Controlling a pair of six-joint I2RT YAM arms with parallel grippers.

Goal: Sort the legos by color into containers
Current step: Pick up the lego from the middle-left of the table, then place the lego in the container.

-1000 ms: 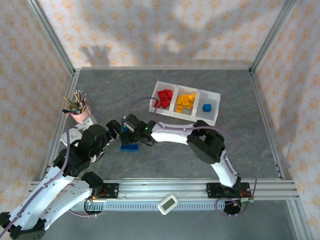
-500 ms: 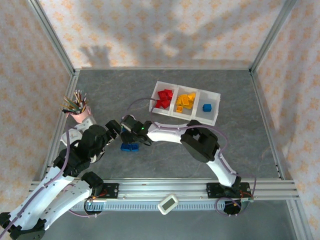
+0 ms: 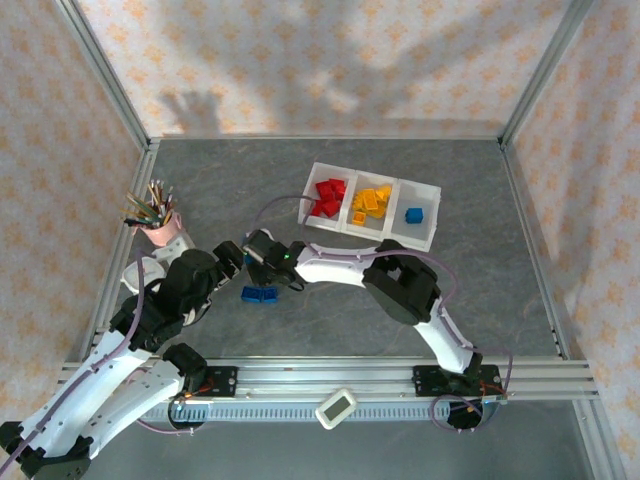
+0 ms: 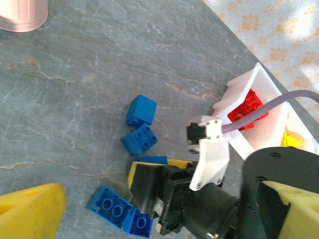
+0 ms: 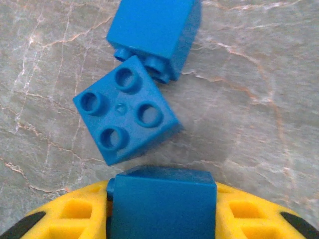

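Legos [image 3: 368, 203] mostly lie sorted in the tray [image 3: 420, 232]; loose blue legos [image 3: 260, 294] remain left of it. Right pincer [image 5: 162, 196] clamps a blue lego [image 5: 159, 214]; left pincer [image 3: 226, 256] gapes wide.

Blue legos [image 5: 124, 117] smooth glossy moulded plastic, tabletop [image 5: 239, 124] matt grey stone-look veined surface, right claw [image 5: 160, 211] pads [image 5: 70, 216] matt yellow ribbed plastic, white tray [image 4: 247, 85] smooth semi-gloss plastic, pink cup [image 4: 22, 12] smooth plastic-looking, frame rail [image 3: 330, 372] brushed metal.
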